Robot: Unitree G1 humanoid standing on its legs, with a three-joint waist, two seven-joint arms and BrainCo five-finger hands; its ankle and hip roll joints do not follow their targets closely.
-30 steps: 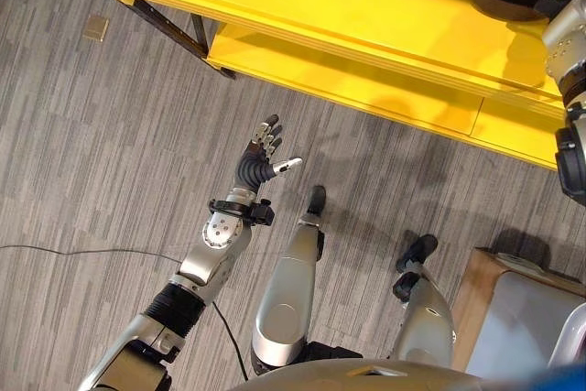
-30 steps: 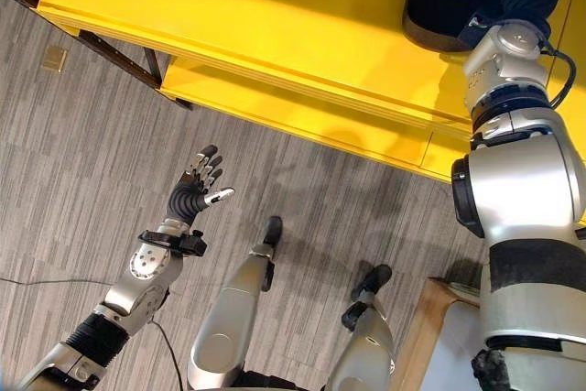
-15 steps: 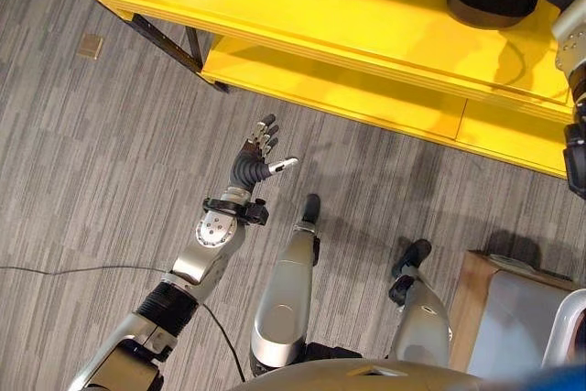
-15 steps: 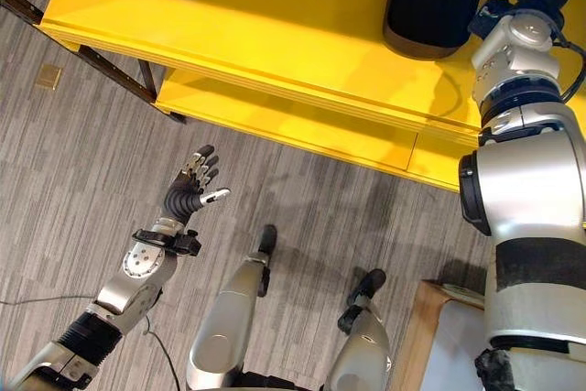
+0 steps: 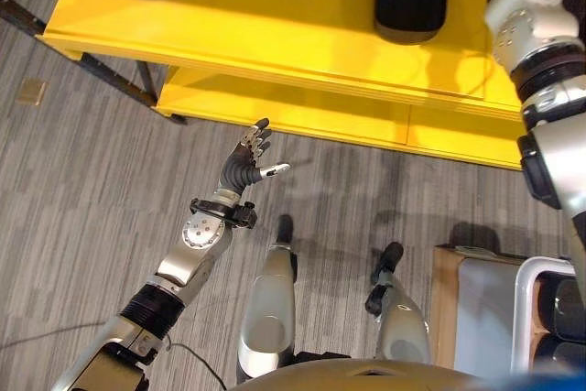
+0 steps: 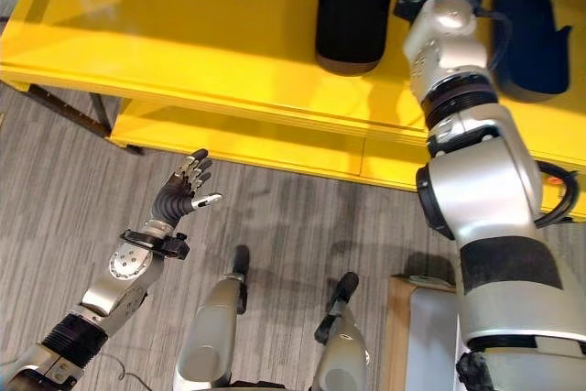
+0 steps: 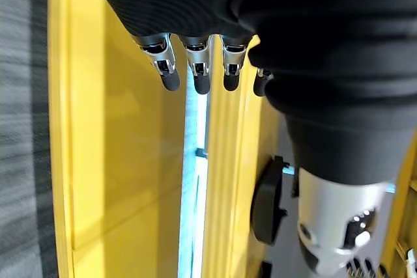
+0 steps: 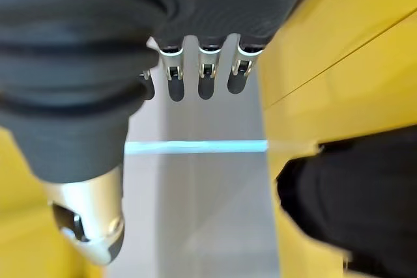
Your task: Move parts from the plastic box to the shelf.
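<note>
I see the right hand (image 8: 195, 63), fingers relaxed and holding nothing, now clear of the black part (image 6: 350, 16) it was beside a moment ago; this part rests free on the yellow shelf (image 6: 183, 34), so I judge it delivered. Count: two black parts in view on the shelf, the second (image 6: 529, 34) just beyond the right arm. The left hand (image 5: 245, 160) hovers open over the floor; more dark parts wait in the plastic box (image 5: 549, 318).

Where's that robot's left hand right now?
The left hand hangs open above the grey floor, in front of the yellow shelf, holding nothing.
</note>
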